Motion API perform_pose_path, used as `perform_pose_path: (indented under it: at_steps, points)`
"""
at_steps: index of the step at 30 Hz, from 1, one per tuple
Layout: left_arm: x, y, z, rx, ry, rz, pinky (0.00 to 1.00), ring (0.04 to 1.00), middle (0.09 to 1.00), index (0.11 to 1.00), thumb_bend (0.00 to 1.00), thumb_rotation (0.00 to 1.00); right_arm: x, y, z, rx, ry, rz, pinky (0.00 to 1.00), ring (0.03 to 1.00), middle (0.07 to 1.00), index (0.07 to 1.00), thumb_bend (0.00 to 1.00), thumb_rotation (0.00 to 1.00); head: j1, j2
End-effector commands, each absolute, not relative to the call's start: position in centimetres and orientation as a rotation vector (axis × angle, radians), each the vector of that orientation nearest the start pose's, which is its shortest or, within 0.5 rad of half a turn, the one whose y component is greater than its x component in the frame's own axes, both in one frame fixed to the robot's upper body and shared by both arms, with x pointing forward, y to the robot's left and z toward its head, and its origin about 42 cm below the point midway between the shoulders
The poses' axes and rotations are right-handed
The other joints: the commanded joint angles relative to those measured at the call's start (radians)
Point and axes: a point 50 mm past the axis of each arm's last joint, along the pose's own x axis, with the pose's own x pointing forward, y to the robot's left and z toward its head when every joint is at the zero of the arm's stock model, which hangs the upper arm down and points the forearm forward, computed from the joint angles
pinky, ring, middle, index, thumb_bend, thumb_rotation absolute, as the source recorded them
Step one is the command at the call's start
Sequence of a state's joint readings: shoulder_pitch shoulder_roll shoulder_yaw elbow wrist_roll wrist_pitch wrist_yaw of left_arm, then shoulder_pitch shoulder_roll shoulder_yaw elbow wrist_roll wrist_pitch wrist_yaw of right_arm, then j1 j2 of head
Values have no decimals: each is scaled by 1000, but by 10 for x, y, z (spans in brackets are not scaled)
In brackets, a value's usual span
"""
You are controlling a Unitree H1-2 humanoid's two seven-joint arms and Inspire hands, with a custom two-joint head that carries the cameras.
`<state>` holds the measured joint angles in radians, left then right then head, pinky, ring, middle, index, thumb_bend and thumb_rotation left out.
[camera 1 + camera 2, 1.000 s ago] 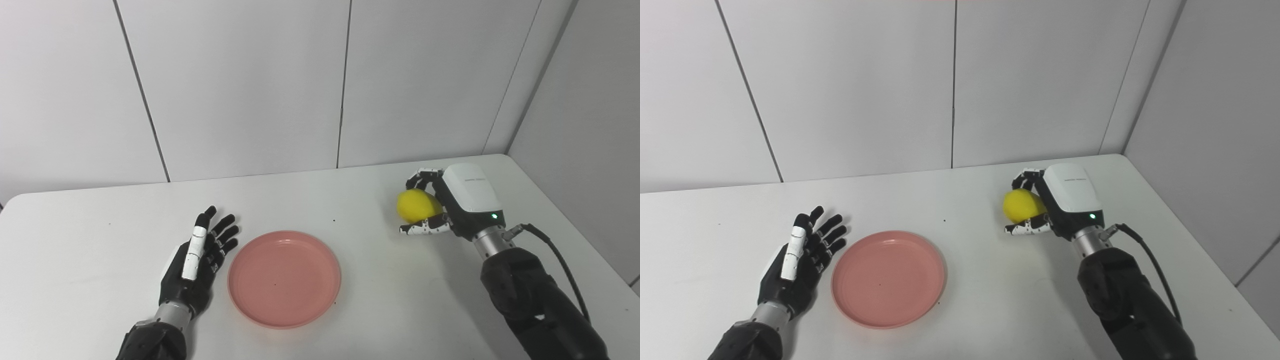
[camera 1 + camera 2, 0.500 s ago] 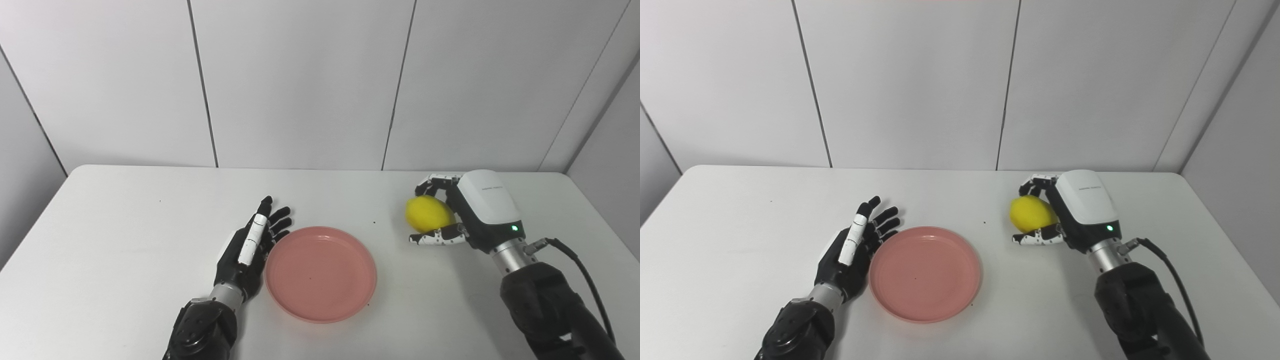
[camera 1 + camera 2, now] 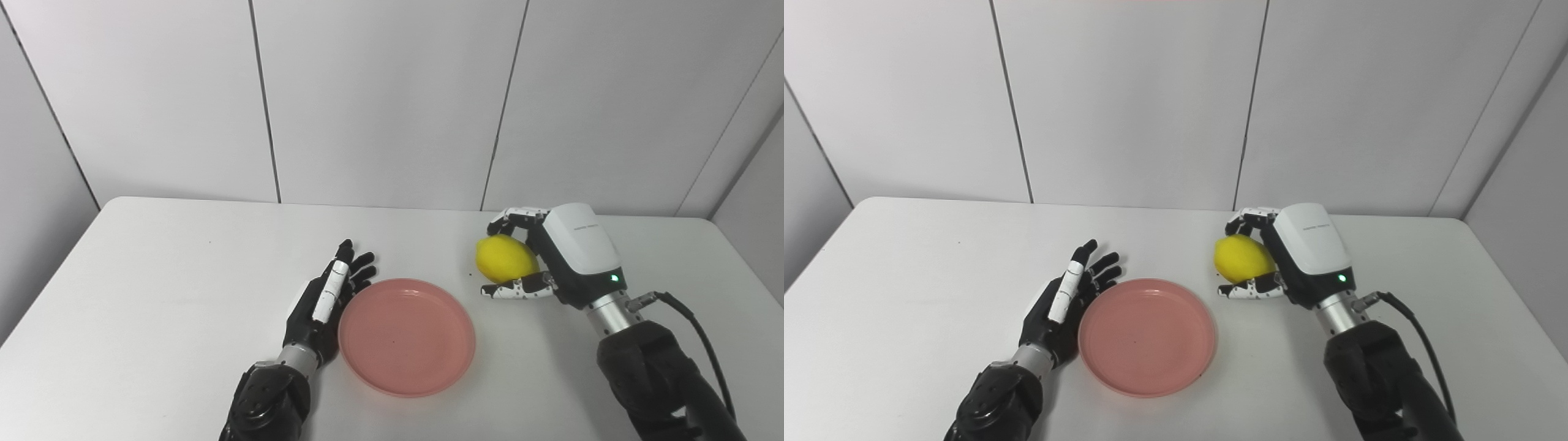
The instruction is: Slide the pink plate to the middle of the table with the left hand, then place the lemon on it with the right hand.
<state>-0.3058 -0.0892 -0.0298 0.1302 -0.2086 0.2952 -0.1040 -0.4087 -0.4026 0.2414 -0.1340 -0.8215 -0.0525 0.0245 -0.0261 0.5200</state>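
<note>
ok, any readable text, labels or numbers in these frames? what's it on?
None legible.
Right robot hand: a small dark line of print on its white back cover, too small to read.
Pink plate, lemon, left robot hand, table: no markings visible.

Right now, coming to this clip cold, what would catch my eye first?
Probably the yellow lemon, held by the right hand just above the white table, to the right of centre. Next comes the empty pink plate near the middle of the front edge. The black left hand lies open and flat against the plate's left rim.
</note>
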Motion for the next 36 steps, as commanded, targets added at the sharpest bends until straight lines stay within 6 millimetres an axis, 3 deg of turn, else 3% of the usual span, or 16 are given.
perform_pose_path:
  at_steps: [1,9,16,22,30,36]
  points:
    - [362,129,113,-271,243,-266,919,877,883,1000,851,770,378,-213,289,-1231,-737,112,179,245,333,478,513,157,1,0]
    - [363,130,113,-277,242,-265,940,885,887,1000,848,764,387,-181,302,-1224,-691,224,259,320,395,483,511,158,-8,1]
    - [365,130,111,-277,242,-260,968,890,889,1000,844,764,401,-157,297,-1215,-641,341,267,333,410,483,512,162,-9,3]
    - [368,133,105,-271,250,-247,954,896,897,1000,829,773,421,-141,274,-1268,-558,475,296,361,436,485,511,163,-11,3]
    - [373,137,100,-264,242,-239,965,894,887,1000,831,790,434,-129,247,-1294,-510,586,257,314,387,479,512,163,-8,2]
    - [377,139,100,-259,231,-212,948,888,863,968,816,947,432,-120,227,-1365,-489,679,260,315,385,480,512,162,-15,-2]
